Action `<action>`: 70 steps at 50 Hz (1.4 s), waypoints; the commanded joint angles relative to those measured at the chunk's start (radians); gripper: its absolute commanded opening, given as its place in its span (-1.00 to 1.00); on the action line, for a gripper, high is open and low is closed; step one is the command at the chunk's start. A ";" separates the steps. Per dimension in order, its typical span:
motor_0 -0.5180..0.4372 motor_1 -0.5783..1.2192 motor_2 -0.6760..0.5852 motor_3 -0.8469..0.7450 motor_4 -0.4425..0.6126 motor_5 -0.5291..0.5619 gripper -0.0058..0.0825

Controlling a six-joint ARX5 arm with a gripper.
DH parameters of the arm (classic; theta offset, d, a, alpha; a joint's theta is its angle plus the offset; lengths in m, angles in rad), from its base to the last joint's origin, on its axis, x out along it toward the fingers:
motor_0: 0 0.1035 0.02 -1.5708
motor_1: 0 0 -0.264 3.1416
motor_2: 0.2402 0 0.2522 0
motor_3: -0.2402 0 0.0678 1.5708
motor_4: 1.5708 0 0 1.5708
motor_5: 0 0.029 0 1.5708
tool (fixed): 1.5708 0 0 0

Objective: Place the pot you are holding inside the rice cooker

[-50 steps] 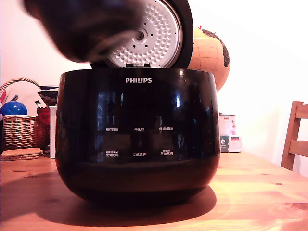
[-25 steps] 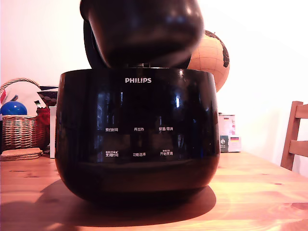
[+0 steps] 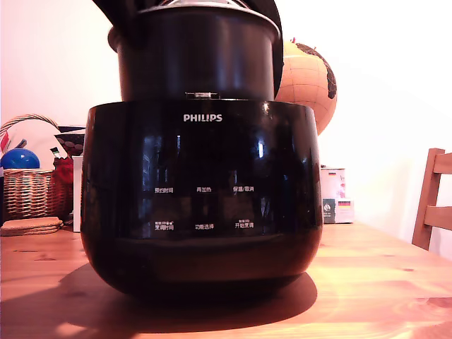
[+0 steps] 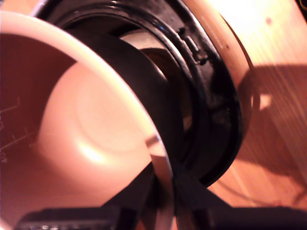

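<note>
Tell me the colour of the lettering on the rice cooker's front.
White, on the glossy black rice cooker; the exterior view shows it best.

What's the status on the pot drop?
Pincer shut on the pot's rim. Pot upright, bottom partly inside the rice cooker, rim not yet seated. Lid open behind; nothing seen blocking.

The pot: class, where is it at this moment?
In the exterior view the pot stands upright at top centre, its lower part inside the rice cooker, left of the globe.
</note>
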 commanded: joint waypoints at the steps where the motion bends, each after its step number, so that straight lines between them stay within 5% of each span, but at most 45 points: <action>1: -0.002 0.018 0.024 0.000 0.001 0.020 -0.92; 70: 0.018 0.151 0.024 -0.013 0.204 -0.107 -0.87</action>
